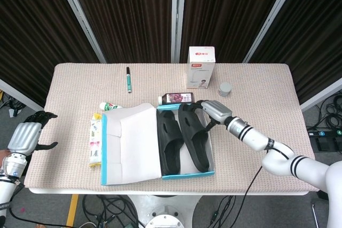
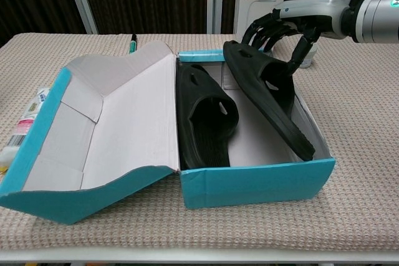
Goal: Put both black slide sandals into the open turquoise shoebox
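Fingers of right hand curled gripping tilted black sandal, matte, holed strap, in turquoise shoebox

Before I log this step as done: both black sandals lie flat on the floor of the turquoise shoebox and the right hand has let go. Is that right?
Not quite. The chest view shows the right sandal tilted, its far end propped up, with the right hand's fingers at that end. The left sandal does lie flat in the shoebox.
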`<action>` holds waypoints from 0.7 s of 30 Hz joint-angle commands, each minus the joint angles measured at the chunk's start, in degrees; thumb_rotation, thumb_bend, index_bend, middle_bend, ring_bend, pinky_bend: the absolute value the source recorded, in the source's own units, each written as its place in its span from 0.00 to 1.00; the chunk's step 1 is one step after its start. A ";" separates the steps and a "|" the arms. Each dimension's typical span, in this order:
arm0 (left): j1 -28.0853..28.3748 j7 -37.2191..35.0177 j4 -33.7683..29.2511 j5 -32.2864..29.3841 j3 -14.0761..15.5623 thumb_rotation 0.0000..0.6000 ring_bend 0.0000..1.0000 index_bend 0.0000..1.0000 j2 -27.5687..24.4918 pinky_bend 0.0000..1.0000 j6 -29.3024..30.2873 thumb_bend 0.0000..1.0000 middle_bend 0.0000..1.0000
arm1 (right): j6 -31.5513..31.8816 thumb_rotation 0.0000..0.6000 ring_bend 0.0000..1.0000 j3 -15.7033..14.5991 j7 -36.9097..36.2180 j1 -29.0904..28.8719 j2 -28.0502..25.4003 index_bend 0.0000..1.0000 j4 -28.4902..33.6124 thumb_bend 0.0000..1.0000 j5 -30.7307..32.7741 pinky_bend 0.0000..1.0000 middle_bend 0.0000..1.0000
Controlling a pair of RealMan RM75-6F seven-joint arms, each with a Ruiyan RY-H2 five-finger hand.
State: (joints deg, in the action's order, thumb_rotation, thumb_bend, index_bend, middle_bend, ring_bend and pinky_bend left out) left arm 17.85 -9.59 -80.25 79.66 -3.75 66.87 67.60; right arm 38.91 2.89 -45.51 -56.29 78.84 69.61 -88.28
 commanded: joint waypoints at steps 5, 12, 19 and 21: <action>-0.12 -0.36 0.19 0.15 0.00 1.00 0.12 0.22 0.00 0.20 0.28 0.14 0.19 | -0.89 1.00 0.18 0.44 4.69 0.19 0.69 0.48 0.57 0.03 2.13 0.20 0.48; -0.15 -0.65 0.34 0.28 0.05 1.00 0.12 0.22 0.01 0.20 0.30 0.14 0.19 | -1.56 1.00 0.18 0.29 7.52 0.28 1.39 0.48 0.74 0.03 2.78 0.20 0.48; -0.12 -0.82 0.44 0.45 0.20 1.00 0.12 0.22 0.06 0.20 0.17 0.14 0.19 | -2.21 1.00 0.18 0.26 9.25 0.55 1.31 0.48 1.38 0.03 3.58 0.20 0.48; -0.10 -0.84 0.45 0.44 0.20 1.00 0.12 0.22 0.06 0.20 0.11 0.14 0.19 | -2.50 1.00 0.18 0.23 9.75 0.55 1.29 0.48 1.48 0.03 3.75 0.20 0.48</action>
State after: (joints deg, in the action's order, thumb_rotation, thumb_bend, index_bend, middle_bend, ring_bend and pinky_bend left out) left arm 17.74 -10.43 -79.80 80.10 -3.55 66.93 67.70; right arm 36.52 3.14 -35.90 -55.75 80.14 71.02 -84.61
